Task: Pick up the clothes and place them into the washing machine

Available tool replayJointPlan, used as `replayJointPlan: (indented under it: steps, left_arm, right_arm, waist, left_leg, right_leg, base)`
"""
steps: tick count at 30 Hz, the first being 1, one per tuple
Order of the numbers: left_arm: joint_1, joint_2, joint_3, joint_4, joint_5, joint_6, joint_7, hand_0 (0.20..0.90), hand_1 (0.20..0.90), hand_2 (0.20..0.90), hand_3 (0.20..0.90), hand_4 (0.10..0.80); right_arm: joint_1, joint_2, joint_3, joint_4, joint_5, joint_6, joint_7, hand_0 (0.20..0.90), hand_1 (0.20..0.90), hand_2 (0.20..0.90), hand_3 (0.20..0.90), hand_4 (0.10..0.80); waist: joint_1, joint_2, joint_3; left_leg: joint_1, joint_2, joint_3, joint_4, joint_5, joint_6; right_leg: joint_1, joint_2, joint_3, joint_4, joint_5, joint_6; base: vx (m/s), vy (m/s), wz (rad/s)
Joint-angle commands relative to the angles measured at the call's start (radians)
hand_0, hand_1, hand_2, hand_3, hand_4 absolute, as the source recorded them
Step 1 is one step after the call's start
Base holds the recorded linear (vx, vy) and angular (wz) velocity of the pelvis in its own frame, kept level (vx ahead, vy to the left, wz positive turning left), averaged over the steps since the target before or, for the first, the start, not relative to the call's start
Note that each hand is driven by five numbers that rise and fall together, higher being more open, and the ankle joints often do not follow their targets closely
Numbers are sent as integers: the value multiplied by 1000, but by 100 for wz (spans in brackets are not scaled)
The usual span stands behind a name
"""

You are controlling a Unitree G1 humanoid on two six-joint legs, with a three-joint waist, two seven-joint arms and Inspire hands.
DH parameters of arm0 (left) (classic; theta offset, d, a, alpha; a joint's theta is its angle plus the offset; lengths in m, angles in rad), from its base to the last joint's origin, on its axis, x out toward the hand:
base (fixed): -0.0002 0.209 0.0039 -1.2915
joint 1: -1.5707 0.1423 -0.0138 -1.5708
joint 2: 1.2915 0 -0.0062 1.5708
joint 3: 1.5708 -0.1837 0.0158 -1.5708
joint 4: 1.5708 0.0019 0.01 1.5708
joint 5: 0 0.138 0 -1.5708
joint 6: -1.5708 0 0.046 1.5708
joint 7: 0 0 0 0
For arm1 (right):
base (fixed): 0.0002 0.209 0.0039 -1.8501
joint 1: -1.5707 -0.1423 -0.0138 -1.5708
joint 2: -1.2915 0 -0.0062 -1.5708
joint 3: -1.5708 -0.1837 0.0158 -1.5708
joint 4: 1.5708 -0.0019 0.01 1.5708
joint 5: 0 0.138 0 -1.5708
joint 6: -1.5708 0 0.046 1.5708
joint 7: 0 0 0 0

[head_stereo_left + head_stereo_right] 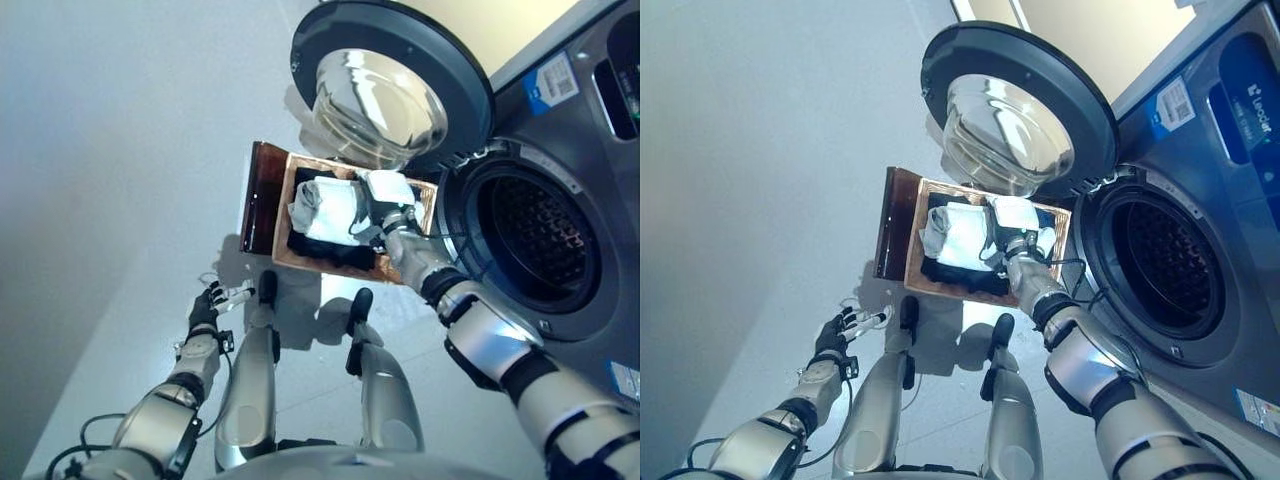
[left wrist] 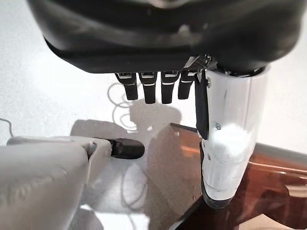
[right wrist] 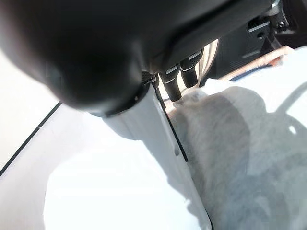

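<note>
A brown table carries your wicker basket [image 1: 283, 215] of clothes [image 1: 330, 210], none loaded yet—your right robot hand [image 1: 393, 222] rests on the pile, grip unclear, left robot hand [image 1: 212, 305] idle with straight fingers—washing machine [image 1: 560, 200] open.

— How is the light here?

— Bright and even from above. The pale floor [image 1: 120, 150] looks washed, and soft shadows pool on it beside the brown table [image 1: 262, 205].

— Any glare?

— Strong highlights on the glass bowl of the washing machine door [image 1: 380, 105] (nearly mirror-like). The drum [image 1: 535, 240] falls to near black.

— And close up?

— In its wrist view the right hand [image 3: 96, 52] is a dark, unfocused mass, and the light cloth [image 3: 249, 143] beyond is blurred and shadowed.
</note>
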Motion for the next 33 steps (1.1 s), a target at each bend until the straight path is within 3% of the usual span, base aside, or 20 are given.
replayJointPlan:
  steps: [1,18,33]
  left_arm:
    - [8,10,-21,19,-3,-34,43,900,900,900,900,800]
    - [-59,43,-24,-65,-57,-65,67,900,900,900,900,800]
    - [-66,56,-14,-137,-122,-90,69,900,900,900,900,800]
  right_arm:
    - [-29,33,-8,-37,13,-54,-40,900,900,900,900,800]
    - [-182,17,21,-20,52,-54,-28,900,900,900,900,800]
    - [-323,-86,0,89,111,-40,-52,900,900,900,900,800]
  waist:
    - [8,12,-21]
    - [13,25,70]
    - [16,43,82]
  left_leg:
    - [42,-6,15,-53,-5,-21]
    - [-38,-4,-5,-81,43,-32]
    - [-169,-11,-25,-77,65,-35]
  right_leg:
    - [-4,-33,55,139,-72,37]
    - [-103,-29,30,180,-70,34]
    - [-245,-28,28,221,-68,31]
  base:
    - [-23,7,-5]
    - [-15,-6,1]
    - [0,-3,1]
